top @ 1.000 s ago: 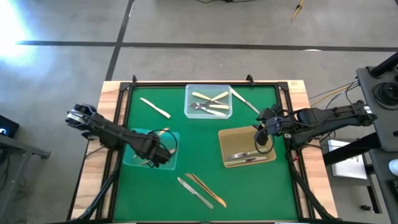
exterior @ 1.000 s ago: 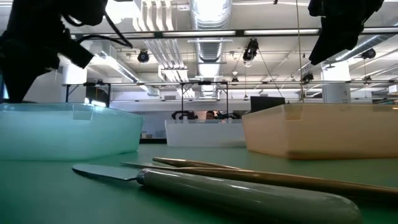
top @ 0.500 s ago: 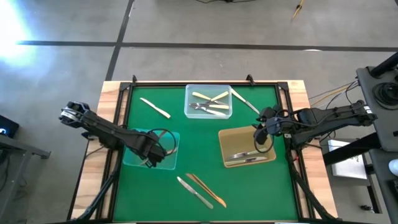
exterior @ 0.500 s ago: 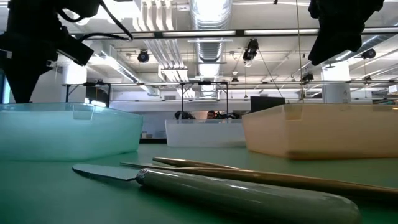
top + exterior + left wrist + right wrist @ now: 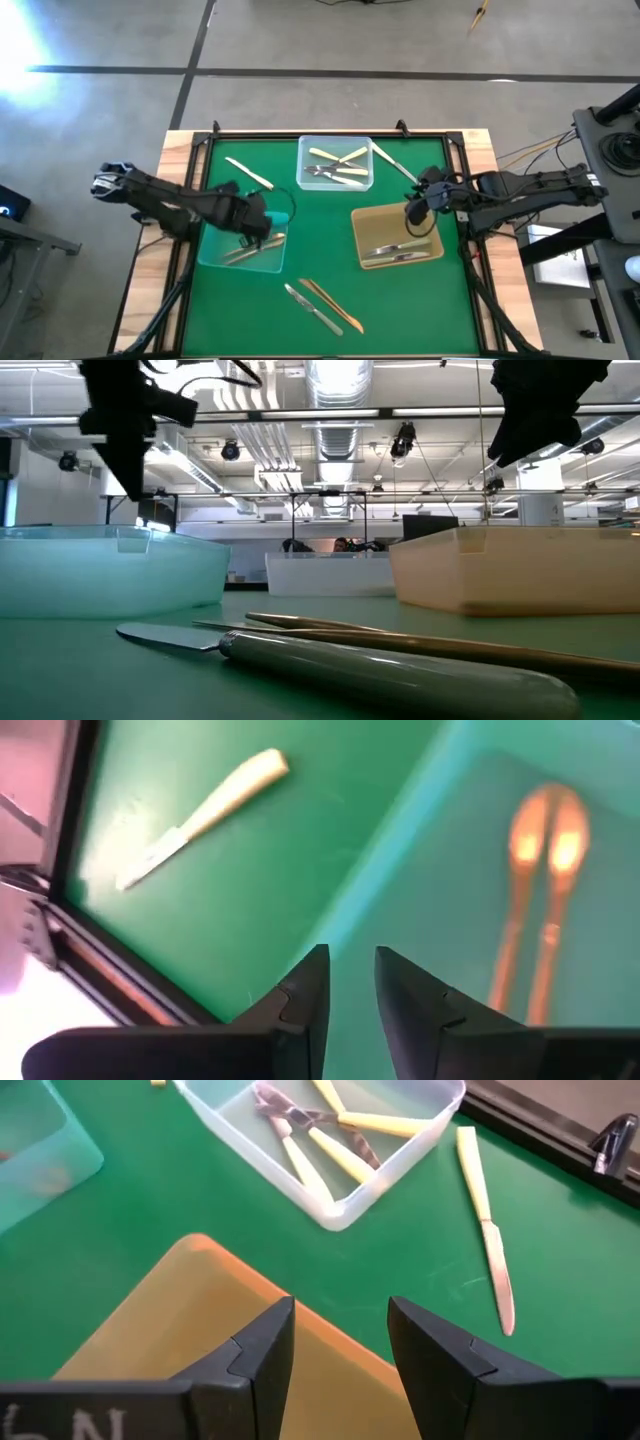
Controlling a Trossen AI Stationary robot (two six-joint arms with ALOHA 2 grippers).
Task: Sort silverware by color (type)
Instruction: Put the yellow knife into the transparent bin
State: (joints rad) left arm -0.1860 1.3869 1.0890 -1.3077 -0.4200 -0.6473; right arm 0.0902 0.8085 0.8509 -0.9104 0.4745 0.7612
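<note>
Coppery gold utensils [image 5: 252, 249] lie in the blue tray [image 5: 215, 256], the left tool [image 5: 254, 228] released just above them. Right tool [image 5: 417, 213], fingers apart and empty, hovers above the amber tray [image 5: 365, 222] holding silver utensils [image 5: 397, 252].

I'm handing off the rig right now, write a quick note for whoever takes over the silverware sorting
Left gripper: open, empty, above the blue tray.
Right gripper: open, empty, over the amber tray.
Done: gold pieces in the blue tray, cream knives in the clear tray, silver pieces in the amber tray.
Left on the mat: two cream knives, a silver knife, two gold pieces.
</note>
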